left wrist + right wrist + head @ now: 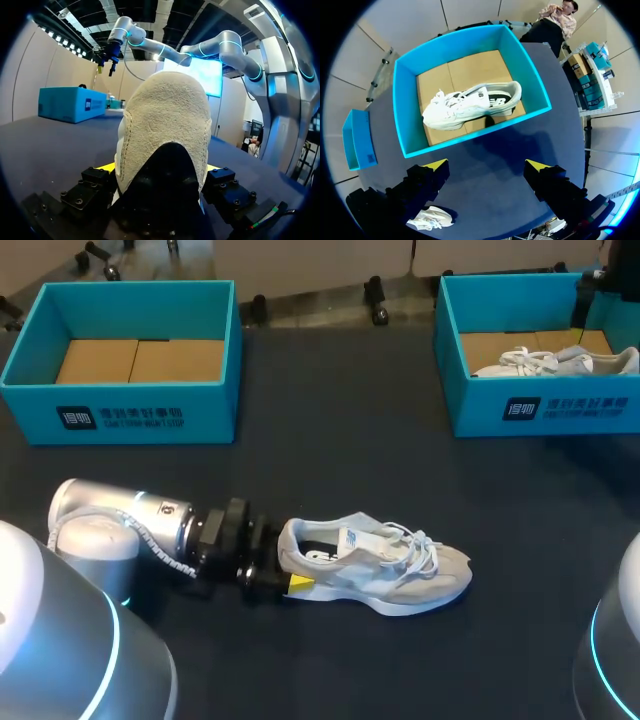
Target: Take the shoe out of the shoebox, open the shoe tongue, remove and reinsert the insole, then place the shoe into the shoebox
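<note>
Since your left gripper [281,568] has the shoe [385,565] by the heel, start there. In the left wrist view the suede heel fills the gap between the jaws, with a finger pressed against each side, so I read it as closed on the shoe. In the head view this sits in the lower middle of the frame. The shoe lies upright on its sole on the dark table [330,460], its toe pointing to the right, away from the gripper.

By my reading, the first step is done: the shoe is out, and the left shoebox [200,405] in the upper left shows only its cardboard floor. The tongue looks lifted, with the laces loose over it. You cannot tell from these views whether the insole has been handled. Putting the shoe back in the box remains to be done.

Your right gripper [487,175] hangs wide open and holds nothing. It hovers above the right shoebox [560,405] in the upper right, where a second shoe [560,362] lies on its sole. That box is well apart from the shoe you are holding.
</note>
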Motion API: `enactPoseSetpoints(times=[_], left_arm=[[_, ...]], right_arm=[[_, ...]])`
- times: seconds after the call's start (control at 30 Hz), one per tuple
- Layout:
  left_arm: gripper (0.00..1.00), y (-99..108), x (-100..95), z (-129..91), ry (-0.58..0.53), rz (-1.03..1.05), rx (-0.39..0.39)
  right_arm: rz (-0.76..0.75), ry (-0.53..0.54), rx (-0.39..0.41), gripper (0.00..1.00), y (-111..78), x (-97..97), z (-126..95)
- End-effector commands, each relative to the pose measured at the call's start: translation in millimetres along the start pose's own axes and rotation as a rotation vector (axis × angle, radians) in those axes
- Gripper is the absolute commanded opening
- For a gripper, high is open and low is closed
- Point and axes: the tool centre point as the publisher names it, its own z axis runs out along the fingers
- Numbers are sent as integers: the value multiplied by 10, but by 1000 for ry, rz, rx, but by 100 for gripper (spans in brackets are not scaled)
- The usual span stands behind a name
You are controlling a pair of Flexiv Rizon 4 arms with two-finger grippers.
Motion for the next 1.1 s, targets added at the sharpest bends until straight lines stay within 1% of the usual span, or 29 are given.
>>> enactPoseSetpoints(times=[0.03, 0.37, 0.43, 0.77, 0.87, 1.1], left_arm=[[0, 8, -13, -16, 7, -3, -3], [0, 8, -13, -16, 7, -3, -3], [0, 8, -13, -16, 7, -3, -3], [0, 8, -13, -16, 7, -3, -3], [0, 8, -13, -16, 7, -3, -3], [0, 8, -13, -16, 7, -3, -3]], right_arm=[[0, 1, -1, 100, -6, -3, 1], [0, 1, -1, 100, -6, -3, 1], [8, -6, -7, 100, -2, 3, -55], [42, -51, -29, 100, -120, 339, -248], [34, -70, -13, 100, -135, 402, -260], [26, -77, -18, 100, -211, 530, -333]])
